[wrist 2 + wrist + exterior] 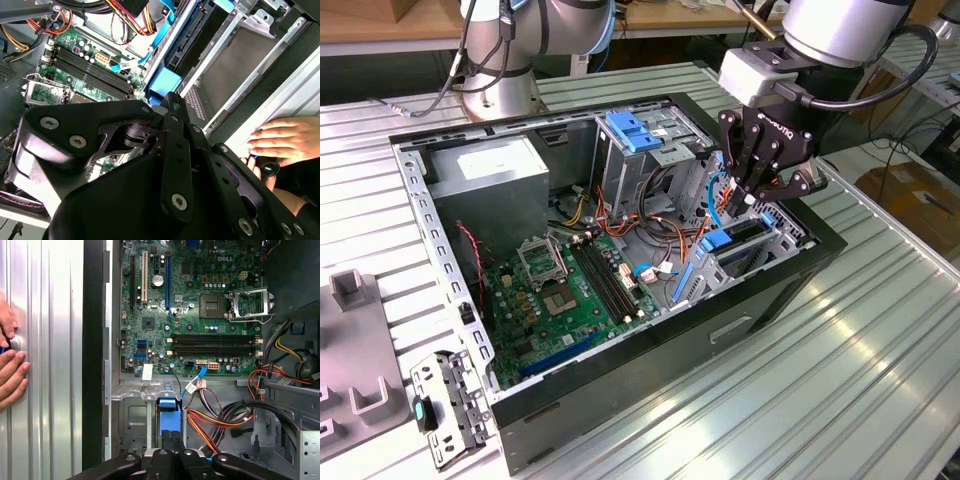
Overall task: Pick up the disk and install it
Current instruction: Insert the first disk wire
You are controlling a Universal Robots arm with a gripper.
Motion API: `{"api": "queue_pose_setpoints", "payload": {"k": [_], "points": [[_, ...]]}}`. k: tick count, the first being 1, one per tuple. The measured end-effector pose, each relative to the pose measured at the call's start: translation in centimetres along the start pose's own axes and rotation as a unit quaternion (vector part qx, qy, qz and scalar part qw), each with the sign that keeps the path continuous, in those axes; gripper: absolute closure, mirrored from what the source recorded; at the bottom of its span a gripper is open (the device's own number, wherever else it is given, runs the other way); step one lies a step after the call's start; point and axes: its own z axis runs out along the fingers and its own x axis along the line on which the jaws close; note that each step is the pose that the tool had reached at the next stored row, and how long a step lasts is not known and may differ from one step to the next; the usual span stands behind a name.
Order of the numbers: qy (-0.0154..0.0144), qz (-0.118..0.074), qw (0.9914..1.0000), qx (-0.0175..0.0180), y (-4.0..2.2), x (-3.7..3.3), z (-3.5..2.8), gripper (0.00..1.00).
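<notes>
— Spotted the disk (719, 241)?
— Yes. Standing on edge in the drive bay, just beside the motherboard (560, 290), on its memory-slot side. Blue end turned toward the arm.
— And the gripper (742, 203)?
— Directly over the disk, pointing down into the case (620, 372) on that same side of the motherboard. In the first wrist view, fingers (168, 440) drawn together with no gap, tips near that blue end. Not pinching it; cannot tell whether pressing.
— Anything between disk and motherboard?
— A tangle of orange, red, yellow and black cables (225, 415), plus a pale blue cable (196, 382) running up to the motherboard's edge.
— Farther out?
— Grey power-supply box (485, 165) by the motherboard's socket side, well apart from the disk. Metal drive cage with a blue latch (635, 131) past the cables.
— Outside the case?
— A person's hand (12, 375) flat on the slatted metal table (840, 380), beyond the case wall nearest the motherboard's card slots, with a second hand (5, 320) just beside it. Also a loose metal bracket (445, 410) on the table, well apart from the motherboard.
</notes>
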Motion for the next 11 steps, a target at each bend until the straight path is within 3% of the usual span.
{"api": "queue_pose_setpoints", "payload": {"k": [7, 11], "points": [[0.0001, -0.005, 0.99999, 0.0001, -0.45, -0.02, -0.01, 0.89], [0.0008, -0.040, 0.99921, 0.0011, -0.53, -0.01, -0.01, 0.89]]}}
